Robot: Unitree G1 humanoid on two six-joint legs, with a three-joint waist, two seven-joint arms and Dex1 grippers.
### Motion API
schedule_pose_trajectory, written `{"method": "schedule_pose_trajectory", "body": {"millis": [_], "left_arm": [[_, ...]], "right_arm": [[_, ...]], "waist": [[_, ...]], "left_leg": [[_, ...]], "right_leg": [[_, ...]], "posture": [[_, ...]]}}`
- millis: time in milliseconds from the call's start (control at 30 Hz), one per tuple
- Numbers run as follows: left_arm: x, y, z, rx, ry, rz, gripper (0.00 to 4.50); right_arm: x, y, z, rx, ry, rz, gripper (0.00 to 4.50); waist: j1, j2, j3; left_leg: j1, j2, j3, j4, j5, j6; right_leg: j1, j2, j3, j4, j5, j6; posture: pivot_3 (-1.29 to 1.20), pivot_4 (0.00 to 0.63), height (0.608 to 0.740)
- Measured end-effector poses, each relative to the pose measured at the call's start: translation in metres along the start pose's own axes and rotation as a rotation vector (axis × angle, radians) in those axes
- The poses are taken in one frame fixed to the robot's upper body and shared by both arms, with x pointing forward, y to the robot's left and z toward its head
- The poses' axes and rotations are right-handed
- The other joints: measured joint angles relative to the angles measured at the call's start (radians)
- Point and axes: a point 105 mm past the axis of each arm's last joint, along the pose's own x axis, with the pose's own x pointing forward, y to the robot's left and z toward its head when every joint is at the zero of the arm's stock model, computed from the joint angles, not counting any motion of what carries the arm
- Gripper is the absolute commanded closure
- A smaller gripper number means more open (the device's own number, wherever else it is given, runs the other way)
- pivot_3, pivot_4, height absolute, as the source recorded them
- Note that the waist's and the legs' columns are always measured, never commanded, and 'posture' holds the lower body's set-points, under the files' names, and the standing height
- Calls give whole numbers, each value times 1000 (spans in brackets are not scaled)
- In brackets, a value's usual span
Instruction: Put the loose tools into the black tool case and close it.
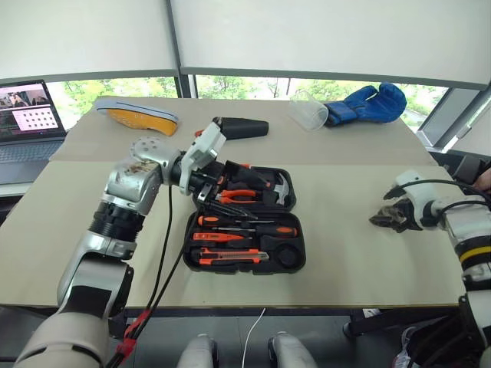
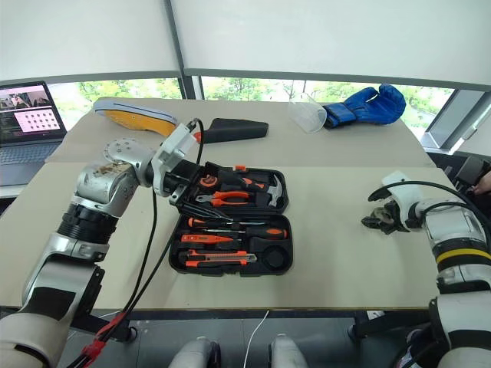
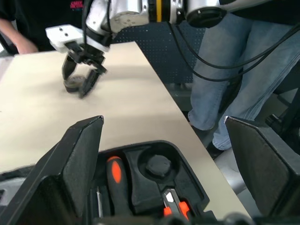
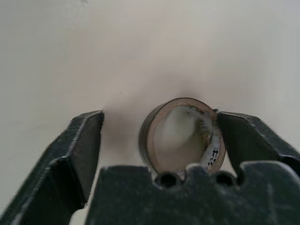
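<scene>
The black tool case (image 1: 244,230) lies open in the middle of the tabletop (image 1: 353,253), orange-handled screwdrivers (image 1: 245,223) and the utility knife (image 1: 230,256) already in its recesses. The left end effector (image 1: 205,186) hovers over the case's rear half, fingers spread wide and empty. Out at the right, the right end effector (image 2: 377,220) is down at the surface, its fingers straddling the small tape roll (image 4: 180,136): one finger touches the roll, the other stands off, not clamped. There is small print on the roll's edge, too tiny to read. A laptop (image 1: 27,115) glows at far left.
</scene>
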Motion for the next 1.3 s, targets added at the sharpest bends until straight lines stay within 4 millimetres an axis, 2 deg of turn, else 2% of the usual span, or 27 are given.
{"method": "schedule_pose_trajectory", "body": {"millis": [167,433,533,600,900,1067,1100,1133,1167,1200,1300], "left_arm": [[0,2,0,9,15,20,0],[-2,-2,-5,18,32,22,0],[-3,-3,-7,14,35,23,0],[-3,-3,-7,16,37,24,0],[0,-1,-4,47,42,16,0],[0,-1,-4,52,47,11,0],[0,-1,-4,52,47,11,0],[0,-2,-4,52,47,10,0],[0,-2,-4,50,47,8,0],[0,-2,-4,50,46,7,0],[0,-3,-3,45,42,2,0]], "right_arm": [[4,3,2,-28,4,18,3018],[6,5,0,-83,2,26,3018],[1,0,-3,-78,1,10,2333],[-1,-1,-2,-76,-6,13,1716],[0,6,-7,-26,12,40,1716],[2,8,-6,-18,3,47,3014],[2,9,-6,-18,3,48,3424],[3,9,-6,-18,3,49,3569],[3,10,-6,-20,1,51,4073],[3,10,-6,-19,-1,52,4390],[3,12,-4,-22,-20,68,4453]], "waist": [[-5,0,0],[-6,1,0],[-4,1,1],[-5,1,1],[-5,1,1],[-7,1,1],[-6,1,1],[-6,1,1],[-6,1,1],[-6,1,1],[-6,1,1]], "left_leg": [[1,0,0,0,0,0],[1,0,0,0,0,0],[1,-1,0,0,0,0],[1,-1,0,0,0,0],[2,-1,0,0,0,0],[2,-1,-1,0,0,0],[2,-1,-1,0,0,0],[2,-1,-1,0,0,0],[2,-1,-1,0,0,0],[2,-1,-1,0,0,0],[2,-1,-1,0,0,0]], "right_leg": [[1,0,0,1,0,0],[1,0,0,1,0,0],[1,0,0,1,0,0],[1,0,0,1,0,0],[2,0,0,1,0,0],[2,0,0,1,0,0],[2,0,0,1,0,0],[2,0,0,1,0,0],[2,0,0,1,0,0],[2,0,0,1,0,0],[2,0,0,1,0,0]], "posture": [[0,150,734],[0,150,734],[0,150,734],[0,150,734],[0,150,734],[0,150,734],[0,150,734],[0,150,734],[0,150,734],[0,150,734],[0,150,734]]}}
